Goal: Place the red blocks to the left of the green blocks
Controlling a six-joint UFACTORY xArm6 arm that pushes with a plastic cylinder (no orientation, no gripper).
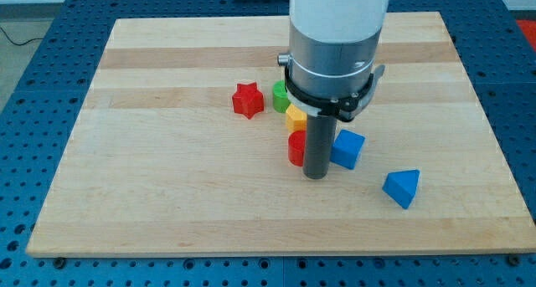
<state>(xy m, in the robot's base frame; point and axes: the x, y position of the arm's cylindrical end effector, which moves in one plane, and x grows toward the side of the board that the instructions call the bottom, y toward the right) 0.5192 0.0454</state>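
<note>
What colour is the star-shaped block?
Red; the star block shows clearly in the camera view.

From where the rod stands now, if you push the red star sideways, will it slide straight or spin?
The red star sits flat and low, so it will probably slide, not tip. Its points make an off-centre push likely to spin it. My tip is apart from it, beside the red block.

A white cylindrical arm (339, 15) ends in a silver collar. Below, a black clamp holds a straight dark rod.
</note>
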